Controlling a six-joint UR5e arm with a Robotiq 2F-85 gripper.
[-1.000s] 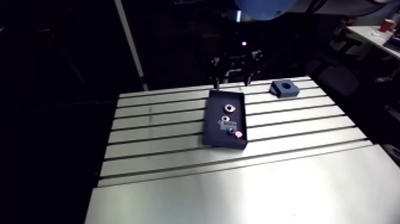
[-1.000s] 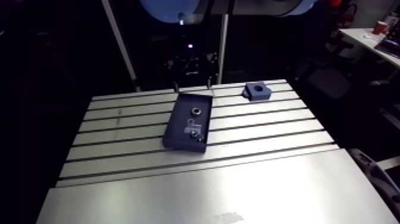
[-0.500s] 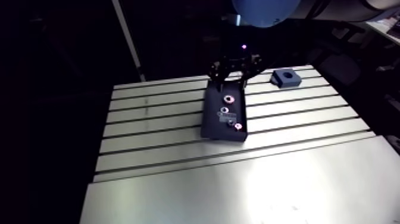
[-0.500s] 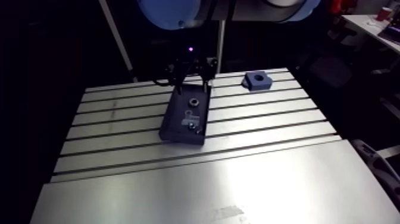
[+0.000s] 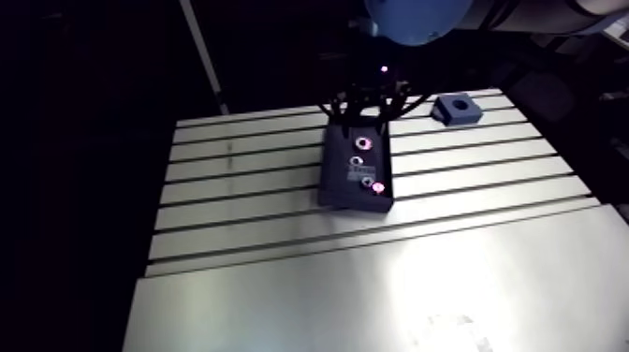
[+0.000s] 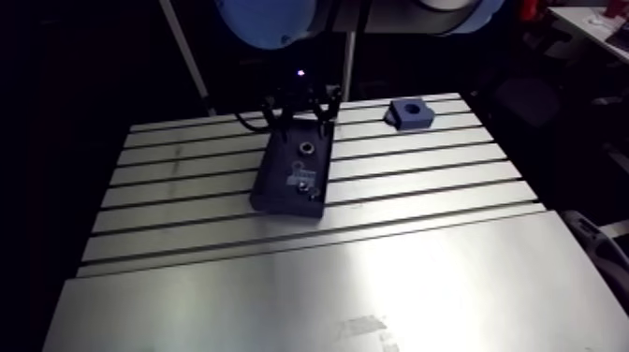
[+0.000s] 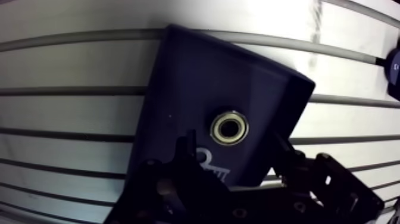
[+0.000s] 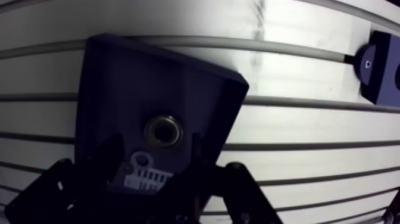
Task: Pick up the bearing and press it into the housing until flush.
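Your jaws have come down over the tray, apart and straddling the bearing; closing looks next.

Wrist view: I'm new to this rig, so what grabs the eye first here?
A shiny metal bearing lies in a dark tray, with the open gripper poised over it, one finger on each side. On the slotted table, off to one side and apart from the tray, sits the blue housing.
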